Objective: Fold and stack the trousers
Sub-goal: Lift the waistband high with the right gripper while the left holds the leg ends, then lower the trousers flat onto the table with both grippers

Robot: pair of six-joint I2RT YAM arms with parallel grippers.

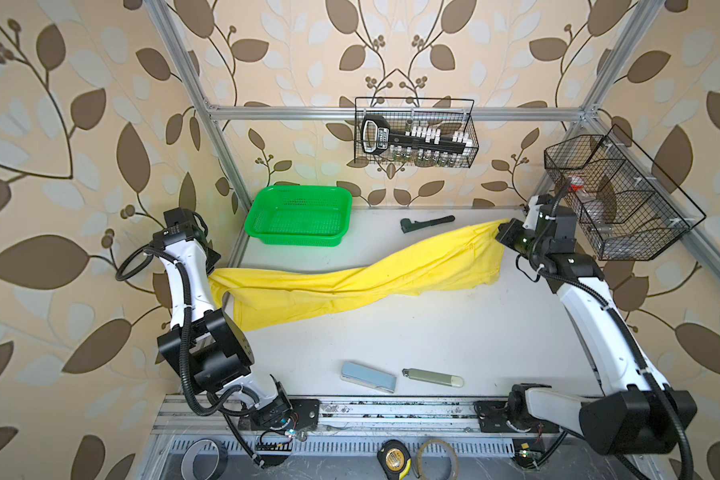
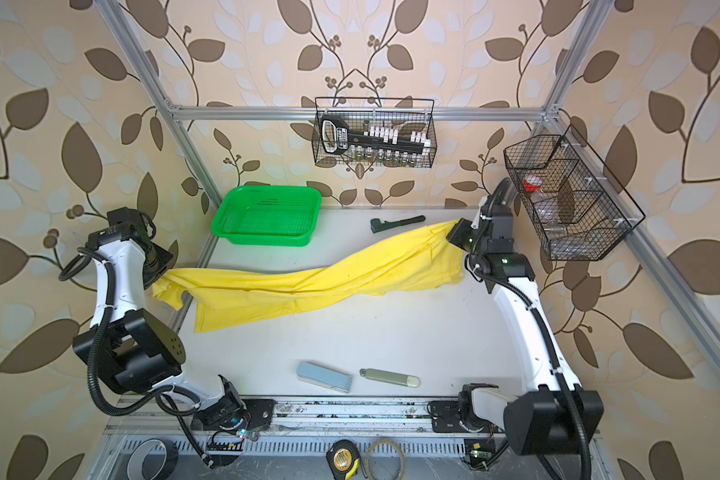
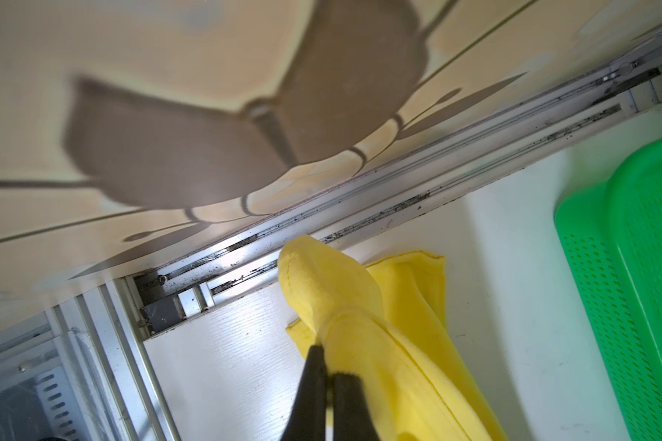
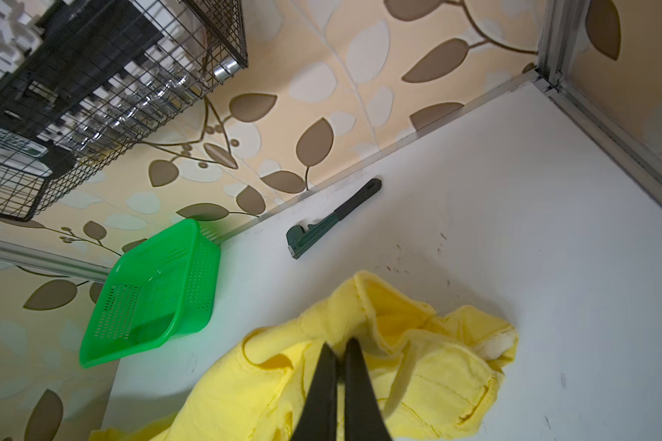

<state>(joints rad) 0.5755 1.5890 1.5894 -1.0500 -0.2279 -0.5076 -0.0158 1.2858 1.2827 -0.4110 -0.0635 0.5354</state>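
Across table (image 1: 433, 332): trousers (image 1: 350, 286) stretched between left pincer (image 3: 330, 362), right pincer (image 4: 341, 343), both clamped on them; wire-basket label (image 1: 381, 139) illegible.

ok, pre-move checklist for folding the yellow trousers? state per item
1. Left gripper shut on bright yellow cloth trousers: ok.
2. Right gripper shut on their opposite end: ok.
3. Cloth flat, untwisted: not ok, twisted mid-span.
4. Dark green pipe wrench apart from cloth: ok, but close.
5. Green plastic mesh basket apart from cloth: ok.
6. Front of table free: not ok, blue-grey flat case and pale green tube lie there.
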